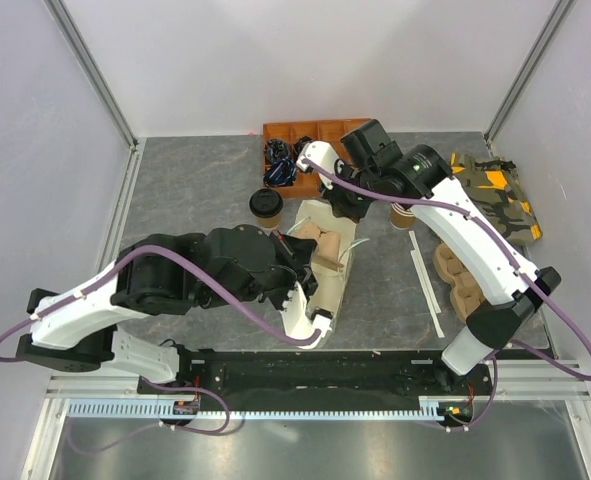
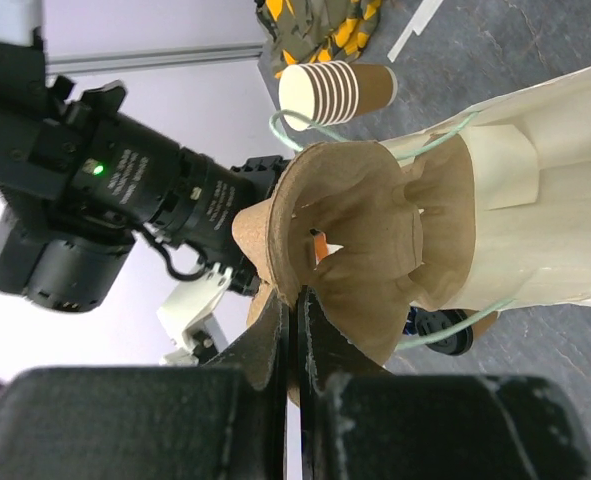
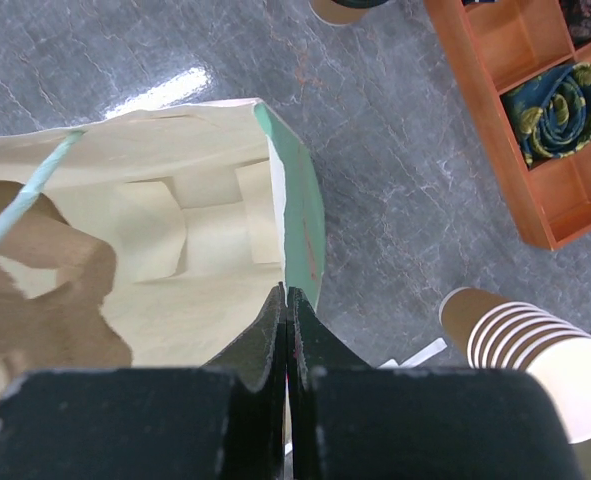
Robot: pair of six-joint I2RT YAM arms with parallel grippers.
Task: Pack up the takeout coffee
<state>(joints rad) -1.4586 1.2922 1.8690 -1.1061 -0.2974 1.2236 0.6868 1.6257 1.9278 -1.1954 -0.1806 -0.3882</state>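
Takeout coffee [image 1: 266, 203] stands upright on the table [image 1: 185, 190], just left of the paper bag [image 3: 175, 260], with bare table on its left. At the bag's mouth the left gripper [image 2: 295, 300] is closed on the edge of the pulp tray [image 2: 355, 250]. The right gripper [image 3: 287, 295] pinches the bag's rim.

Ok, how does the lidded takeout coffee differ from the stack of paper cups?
The takeout coffee is one cup capped with a black lid; the stack of paper cups is several nested cups, lidless, cream inside showing. The coffee sits left of the paper bag, the stack right of it. Both are brown paper and outside the bag.
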